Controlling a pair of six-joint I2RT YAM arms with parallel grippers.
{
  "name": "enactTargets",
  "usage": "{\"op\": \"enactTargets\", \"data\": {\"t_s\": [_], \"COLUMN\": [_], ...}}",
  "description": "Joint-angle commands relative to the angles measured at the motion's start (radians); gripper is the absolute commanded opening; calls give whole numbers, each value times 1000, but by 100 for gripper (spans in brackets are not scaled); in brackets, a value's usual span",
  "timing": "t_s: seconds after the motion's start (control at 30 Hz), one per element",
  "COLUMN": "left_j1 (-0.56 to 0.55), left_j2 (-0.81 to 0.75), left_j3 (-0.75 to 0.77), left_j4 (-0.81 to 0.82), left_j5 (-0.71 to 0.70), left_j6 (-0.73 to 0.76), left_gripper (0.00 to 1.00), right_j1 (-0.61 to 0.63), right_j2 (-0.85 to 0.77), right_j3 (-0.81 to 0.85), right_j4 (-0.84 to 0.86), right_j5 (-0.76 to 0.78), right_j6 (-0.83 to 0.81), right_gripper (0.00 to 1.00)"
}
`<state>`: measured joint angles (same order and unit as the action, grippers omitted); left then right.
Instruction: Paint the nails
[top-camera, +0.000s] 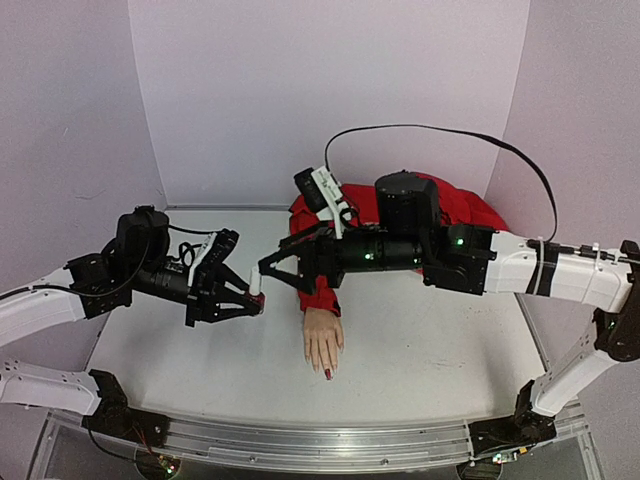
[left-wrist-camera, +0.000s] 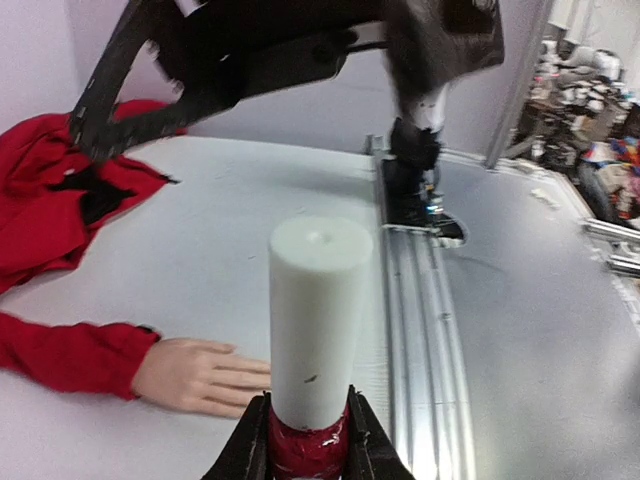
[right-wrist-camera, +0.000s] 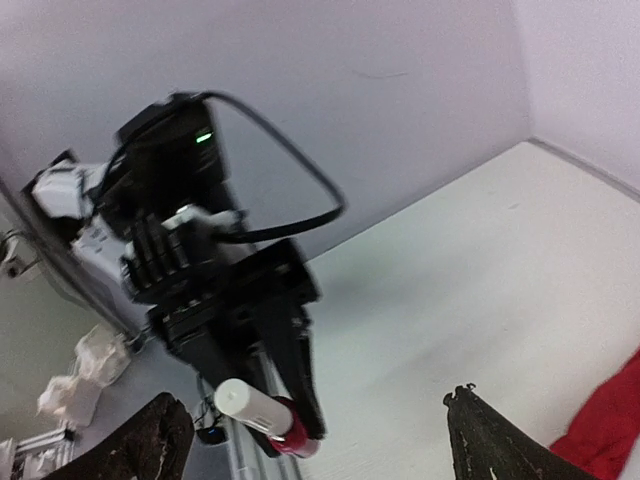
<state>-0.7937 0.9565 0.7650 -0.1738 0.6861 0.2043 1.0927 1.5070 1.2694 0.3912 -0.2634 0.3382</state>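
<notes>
my left fingers (left-wrist-camera: 308, 452): clamped on dark-red polish bottle (left-wrist-camera: 308, 320), white cap up | my right fingers (top-camera: 268, 272): spread wide, empty | nails (top-camera: 327, 374): on mannequin hand (top-camera: 322, 338) lying flat on desk (top-camera: 430, 350), one dark red

Left gripper (top-camera: 256, 302) closed tight, right gripper (top-camera: 265, 275) wide open, both arms outstretched, tips close together.
</notes>
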Motion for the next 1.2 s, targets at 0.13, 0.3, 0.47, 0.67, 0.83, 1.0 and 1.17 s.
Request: {"op": "enactTargets", "data": {"t_s": [0.13,0.3,0.47,0.67,0.83,1.0,1.17], "left_j1": [-1,-7,-10,-10,-8,0,4], "left_j2": [89,92,88,67,6,-56,-87], "left_j3": [89,88,86,85,63,38,15], "left_j4": [59,59,59,59,59,63,68], "left_j5": [456,473,480,419,102,-282,-573], "left_j6": [-45,-45,-44,-43,-41,-42,-32], "left_gripper": [0,0,0,0,0,0,0], "right_j1": [15,15,15,15,27,96,275], "right_j2": [86,138,164,184,172,173,280], "right_j3": [54,89,104,102,37,-15,70], "right_j4": [136,176,217,238,253,255,182], "right_j5": [-446,-480,-524,-559,-467,-41,721], "right_j6": [-43,-24,-7,17,18,1,93], "right_gripper": [70,51,34,16,0,0,0]}}
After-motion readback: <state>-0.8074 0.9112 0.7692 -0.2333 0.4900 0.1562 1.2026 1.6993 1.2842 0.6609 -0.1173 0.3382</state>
